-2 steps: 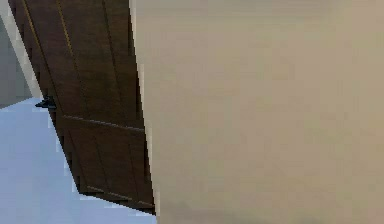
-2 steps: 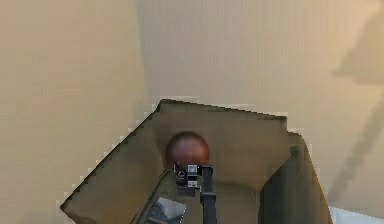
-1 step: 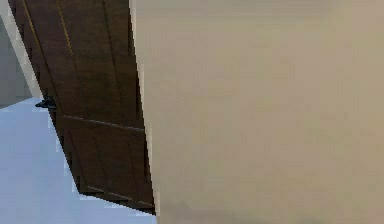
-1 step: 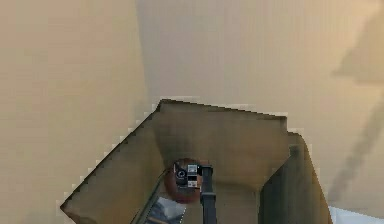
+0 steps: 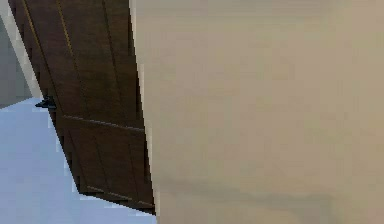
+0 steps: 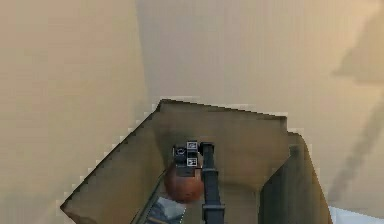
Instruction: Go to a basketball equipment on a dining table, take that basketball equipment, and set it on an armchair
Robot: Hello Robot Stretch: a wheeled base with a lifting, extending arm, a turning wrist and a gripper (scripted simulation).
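Though the gripper is right by the orange basketball, which lies at about six o'clock from it inside the brown box-like thing, just left of the arm, nobody can tell if it has hold of it.

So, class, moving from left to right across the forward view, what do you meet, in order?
Grey wall → dark wooden door → beige wall.
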